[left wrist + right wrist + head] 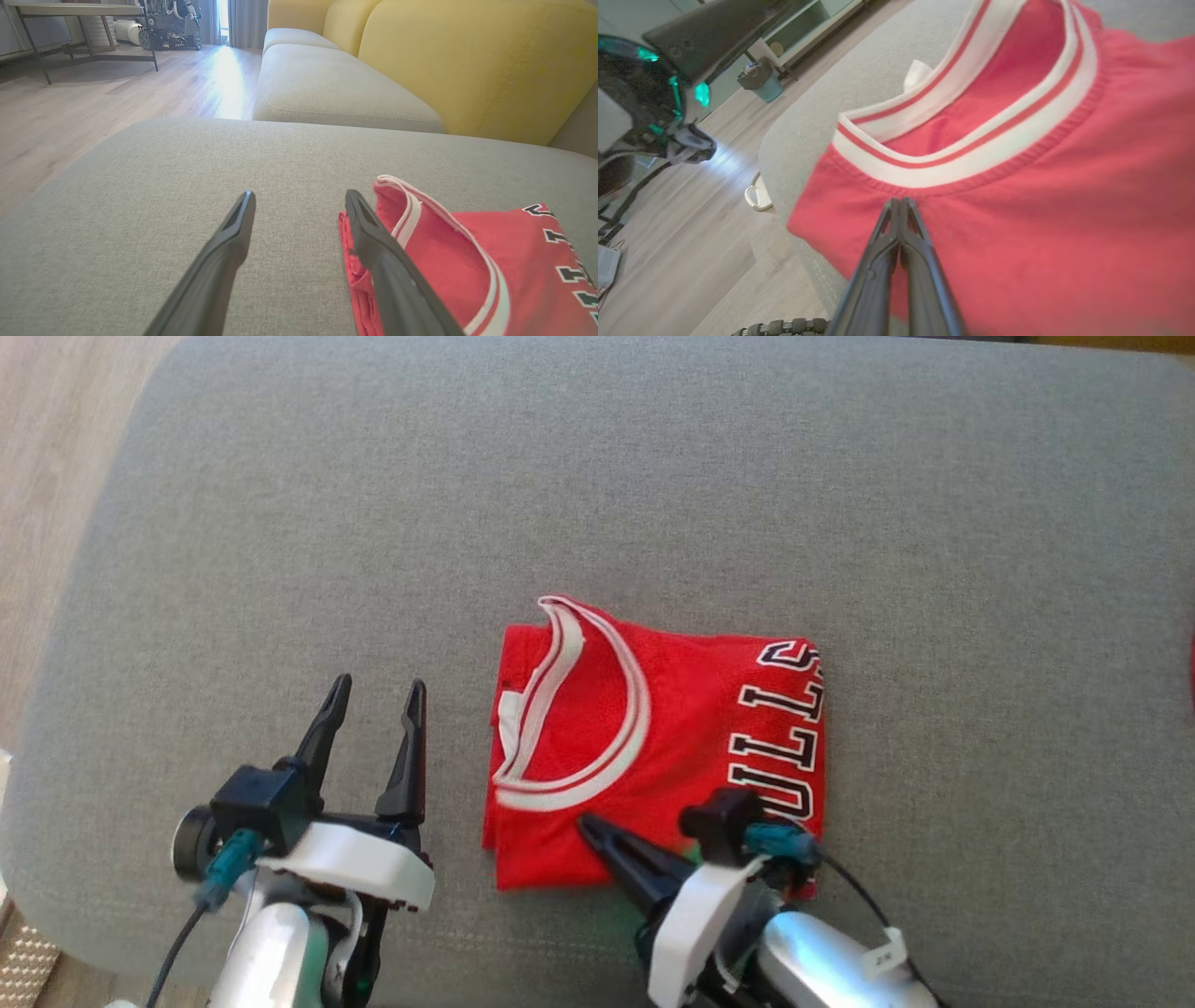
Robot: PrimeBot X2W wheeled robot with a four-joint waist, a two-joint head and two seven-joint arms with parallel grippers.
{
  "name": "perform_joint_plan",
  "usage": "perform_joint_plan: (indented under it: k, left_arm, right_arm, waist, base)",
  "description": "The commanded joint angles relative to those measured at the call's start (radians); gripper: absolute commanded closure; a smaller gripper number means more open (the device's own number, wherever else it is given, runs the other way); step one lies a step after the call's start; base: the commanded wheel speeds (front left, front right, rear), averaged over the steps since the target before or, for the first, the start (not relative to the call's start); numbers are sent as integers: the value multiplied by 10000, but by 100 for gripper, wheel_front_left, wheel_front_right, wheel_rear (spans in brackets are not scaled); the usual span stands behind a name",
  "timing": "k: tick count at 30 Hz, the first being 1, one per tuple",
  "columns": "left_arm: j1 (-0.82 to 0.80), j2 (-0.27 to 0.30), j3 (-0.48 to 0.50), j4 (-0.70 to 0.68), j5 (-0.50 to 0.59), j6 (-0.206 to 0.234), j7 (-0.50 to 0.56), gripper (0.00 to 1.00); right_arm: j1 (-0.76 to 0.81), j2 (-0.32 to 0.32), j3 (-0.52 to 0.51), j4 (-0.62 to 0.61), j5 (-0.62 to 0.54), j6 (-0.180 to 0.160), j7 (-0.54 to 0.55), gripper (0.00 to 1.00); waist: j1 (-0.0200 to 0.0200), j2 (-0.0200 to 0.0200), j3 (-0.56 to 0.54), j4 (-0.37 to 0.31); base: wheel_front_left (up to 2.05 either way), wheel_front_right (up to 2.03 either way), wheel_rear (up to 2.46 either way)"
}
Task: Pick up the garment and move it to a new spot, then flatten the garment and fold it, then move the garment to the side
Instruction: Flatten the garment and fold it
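Fingers (922, 270) of the right gripper (588, 825) are seen pressed together, with the tips laid on the near part of the garment (653, 737), just below its white collar band. No cloth is seen between them, so a pinch cannot be confirmed. The left gripper (380, 683) is held with its fingers (233, 233) well apart over the bare grey cushion (280, 523), just beside the garment's left edge. The garment is found near the middle of the cushion, folded into a compact rectangle with the collar uppermost and the lettering along its right edge. Folding is judged complete, and the move to the side is taken to be in hand. A hold through all layers at one edge, or a steady slide, is called for next, so that the fold is not undone.
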Motion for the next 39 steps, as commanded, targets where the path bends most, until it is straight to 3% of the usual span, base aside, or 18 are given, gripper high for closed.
perform_joint_plan:
  k: [1,7,11,13,14,15,16,22,27,32,39]
  left_arm:
    - [-408,45,340,-265,-72,-34,-118,0]
    - [-348,39,418,-337,-73,-21,-120,0]
    - [-270,80,528,-373,-52,31,-121,0]
    - [-223,100,580,-392,-38,70,-121,0]
    - [-174,125,627,-407,-34,98,-121,0]
    - [-149,139,652,-424,-34,112,-121,0]
    - [-120,156,676,-435,-33,128,-121,0]
    - [64,292,811,-519,-31,235,-121,0]
    - [226,411,873,-647,-69,292,-101,0]
    - [546,494,895,-761,-139,346,-21,0]
    - [1213,591,860,-957,-211,429,153,0]
  right_arm:
    - [-295,236,272,-253,114,-9,-131,100]
    - [-726,237,588,-293,453,-9,-898,100]
    - [-926,117,-211,-587,358,-9,-1436,100]
    - [-909,-71,-949,-787,186,-9,-1591,100]
    - [-776,-289,-1849,-1000,-53,-9,-1667,100]
    - [-677,-398,-2342,-1142,-213,-9,-1695,80]
    - [-553,-502,-2842,-1293,-393,-9,-1701,1]
    - [497,-812,-5583,-2656,-1646,-9,-1286,0]
    - [1467,-628,-7143,-4043,-2412,-9,-565,0]
    - [2466,-363,-7814,-5193,-2885,-9,198,0]
    - [3547,-226,-7996,-6089,-3099,-9,871,0]
  waist:
    - [0,0,4,-7]
    - [0,0,-22,-125]
    - [0,0,-143,-323]
    - [0,0,-244,-430]
    - [0,0,-356,-526]
    - [0,0,-409,-573]
    - [0,0,-464,-619]
    - [0,0,-771,-889]
    - [0,0,-999,-1066]
    - [0,0,-1347,-1173]
    - [0,0,-1840,-1246]
  base:
    - [0,0,0]
    - [0,0,0]
    - [0,0,0]
    - [0,0,0]
    - [0,0,0]
    - [0,0,0]
    - [0,0,0]
    - [0,0,0]
    - [0,0,0]
    - [0,0,0]
    - [0,0,0]
